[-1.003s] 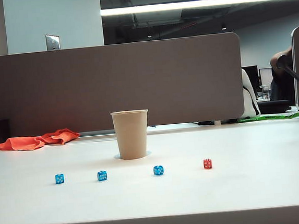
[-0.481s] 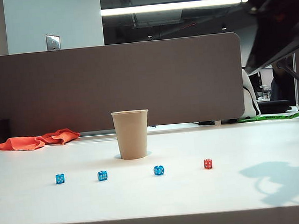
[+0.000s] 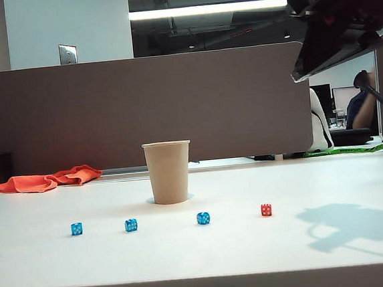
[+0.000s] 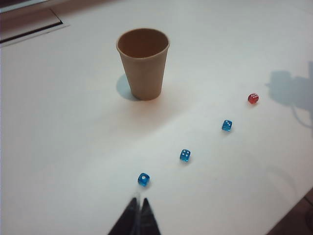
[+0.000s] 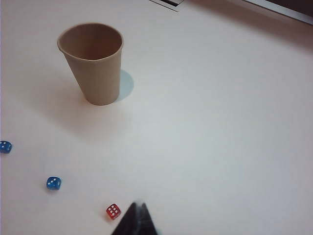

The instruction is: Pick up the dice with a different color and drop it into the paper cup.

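Note:
The red dice with a different color (image 3: 266, 209) lies on the white table, rightmost in a row with three blue dice (image 3: 203, 218). The tan paper cup (image 3: 168, 172) stands upright behind the row. In the right wrist view the red dice (image 5: 113, 211) appears just beside my right gripper (image 5: 138, 205), which is shut and empty, with the paper cup (image 5: 94, 63) farther off. My left gripper (image 4: 138, 200) is shut and empty, high above the table; the red dice (image 4: 253, 98) is the farthest in the row. The right arm (image 3: 342, 19) hangs high at the upper right.
An orange cloth (image 3: 44, 180) lies at the table's back left. A grey partition (image 3: 141, 107) runs behind the table. The table's front edge (image 3: 203, 280) is near the camera. The right arm casts a shadow (image 3: 360, 226) right of the dice.
The right arm has swung into the exterior view at the upper right and moved leftward; its shadow appeared on the table. A bit of the left arm shows at the left edge. Dice and cup are unmoved.

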You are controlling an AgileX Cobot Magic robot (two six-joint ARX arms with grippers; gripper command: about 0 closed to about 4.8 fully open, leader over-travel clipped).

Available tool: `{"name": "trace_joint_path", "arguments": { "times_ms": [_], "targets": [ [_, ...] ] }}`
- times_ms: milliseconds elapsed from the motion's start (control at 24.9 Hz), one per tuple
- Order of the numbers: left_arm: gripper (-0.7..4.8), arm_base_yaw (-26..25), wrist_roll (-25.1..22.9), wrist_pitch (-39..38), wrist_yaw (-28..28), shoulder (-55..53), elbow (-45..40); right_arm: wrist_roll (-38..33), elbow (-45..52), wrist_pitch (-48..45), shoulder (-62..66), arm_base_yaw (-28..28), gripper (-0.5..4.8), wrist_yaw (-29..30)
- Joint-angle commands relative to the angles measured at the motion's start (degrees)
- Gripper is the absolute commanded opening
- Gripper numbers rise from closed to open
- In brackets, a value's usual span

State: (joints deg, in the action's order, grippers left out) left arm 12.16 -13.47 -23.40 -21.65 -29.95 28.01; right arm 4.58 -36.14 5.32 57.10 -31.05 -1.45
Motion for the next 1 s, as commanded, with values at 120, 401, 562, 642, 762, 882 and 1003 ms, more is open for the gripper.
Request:
{"name": "trace_joint_path", "arguments": {
  "times_ms": [120, 401, 562, 642, 762, 882, 1003],
  "targets": [
    [-0.06, 0.0, 0.0, 1.0, -0.3, -3.9, 0.0, -0.1, -0.2, -1.1, -0.2, 0.0, -0.01, 0.1],
    [-0.06, 0.0, 0.4, 3.2, -1.7, -4.5, 0.0, 0.0, -0.1, -1.5, 2.7, -0.3, 0.91, 3.6],
    [-0.06, 0.0, 0.4, 3.2, -3.0, -4.5, 0.0, 1.2, -0.1, -1.1, 6.2, -0.3, 1.54, 5.7],
    [-0.06, 0.0, 0.4, 3.1, -3.0, -4.5, 0.0, 6.3, -0.1, -0.8, 7.7, -0.3, 1.63, 6.3],
    [-0.06, 0.0, 0.4, 3.2, -3.0, -4.5, 0.0, 9.4, -0.1, -0.8, 8.7, -0.3, 1.63, 6.3],
    [-0.06, 0.0, 0.3, 3.2, -3.0, -4.5, 0.0, 11.2, -0.1, -0.8, 10.3, -0.3, 1.96, 6.5],
    [-0.06, 0.0, 0.3, 3.3, -3.0, -4.5, 0.0, 14.4, -0.1, -0.8, 12.6, -0.3, 2.18, 6.8]
  ]
}}
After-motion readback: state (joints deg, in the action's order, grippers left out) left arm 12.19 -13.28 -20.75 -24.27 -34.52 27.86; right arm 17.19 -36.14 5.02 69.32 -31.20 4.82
